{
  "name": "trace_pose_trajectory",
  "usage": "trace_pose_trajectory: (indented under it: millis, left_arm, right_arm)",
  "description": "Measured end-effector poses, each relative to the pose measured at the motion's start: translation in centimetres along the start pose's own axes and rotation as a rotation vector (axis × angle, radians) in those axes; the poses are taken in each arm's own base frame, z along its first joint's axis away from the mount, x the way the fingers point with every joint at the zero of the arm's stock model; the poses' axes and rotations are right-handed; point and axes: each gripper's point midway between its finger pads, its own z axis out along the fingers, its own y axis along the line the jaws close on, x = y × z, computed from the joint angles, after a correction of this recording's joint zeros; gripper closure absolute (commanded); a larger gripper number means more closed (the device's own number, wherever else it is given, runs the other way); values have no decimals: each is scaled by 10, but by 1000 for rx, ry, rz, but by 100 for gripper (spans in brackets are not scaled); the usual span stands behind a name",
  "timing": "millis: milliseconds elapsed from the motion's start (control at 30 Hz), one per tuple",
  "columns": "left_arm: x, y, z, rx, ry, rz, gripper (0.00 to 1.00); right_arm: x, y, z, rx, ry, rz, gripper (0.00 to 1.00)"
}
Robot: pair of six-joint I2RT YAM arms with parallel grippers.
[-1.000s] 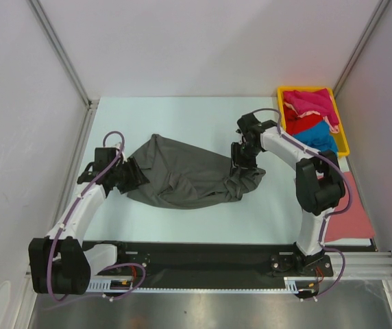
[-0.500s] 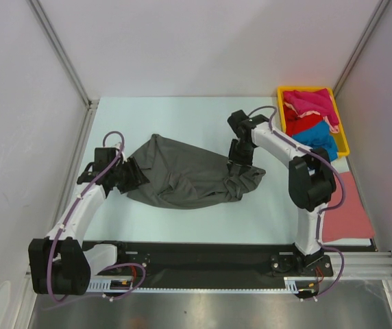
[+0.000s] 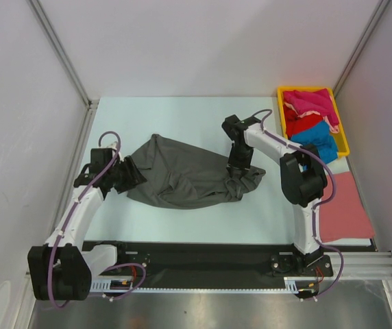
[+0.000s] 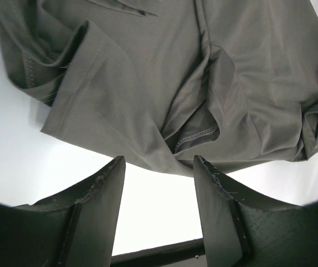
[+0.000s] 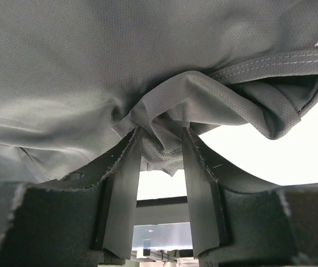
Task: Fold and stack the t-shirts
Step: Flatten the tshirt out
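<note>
Pale table [image 3: 182, 219]: right end effector [image 5: 161, 138] hovers part open over grey t-shirt [image 3: 182, 175] (bunched); left end effector [image 4: 159, 162] spread.

The 2 arms reach forward low; left gripper [image 4: 159, 167] gapes, right gripper [image 5: 160, 142] hovers part open over the grey t-shirt [image 3: 179, 178].

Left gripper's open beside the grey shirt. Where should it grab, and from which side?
Take the nearest edge of the grey shirt, right ahead of the left gripper, sliding in low from the left. That edge lies flat on the table; cloth behind it is bunched.
</note>
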Motion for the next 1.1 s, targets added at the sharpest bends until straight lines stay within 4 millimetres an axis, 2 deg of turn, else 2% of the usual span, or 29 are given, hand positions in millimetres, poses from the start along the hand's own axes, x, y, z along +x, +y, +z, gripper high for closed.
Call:
trace_pose_trajectory:
  millis: [367,633,833,1100]
  left_arm:
    - [-2,8,-2,-24,-6,-17,42]
    - [-2,7,-3,-21,-9,-16,42]
    - [-3,5,-6,-13,-22,-12,41]
    - [-2,5,-6,-12,-20,-14,42]
  right_arm:
    - [14,-4,2,18,31,16,63]
    - [15,-5,-17,-16,9,23,60]
    - [25,-12,-15,-11,34,21,62]
    - [21,-9,-13,-32,22,12,55]
